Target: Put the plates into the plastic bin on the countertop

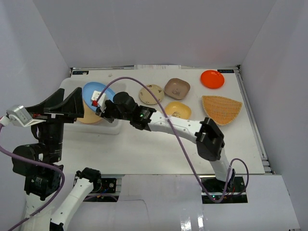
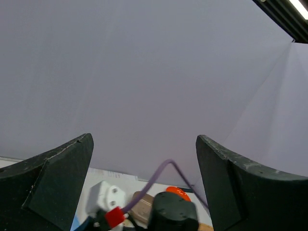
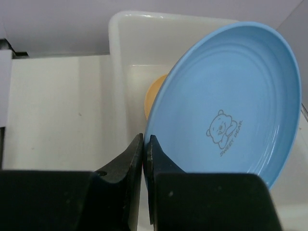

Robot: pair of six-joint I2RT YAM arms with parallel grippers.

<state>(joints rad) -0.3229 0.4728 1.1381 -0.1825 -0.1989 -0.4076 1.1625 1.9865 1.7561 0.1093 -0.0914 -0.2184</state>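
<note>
As the overhead camera saw it, the right claw (image 1: 102,108) pinched the blue plate (image 1: 94,91) tilted over the plastic bin (image 1: 108,127). The left claw (image 1: 70,93), spread wide and empty, hid the bin's left part and might have been struck. Through the left wrist, mostly wall showed. From the right wrist, the thin rim grip could have slipped, dropping the plate onto a tan plate (image 3: 153,96) half hidden below.

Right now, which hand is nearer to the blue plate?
Right. The right hand is shut on the blue plate's rim, holding it tilted over the bin. The left hand is open just to the plate's left, holding nothing.
</note>
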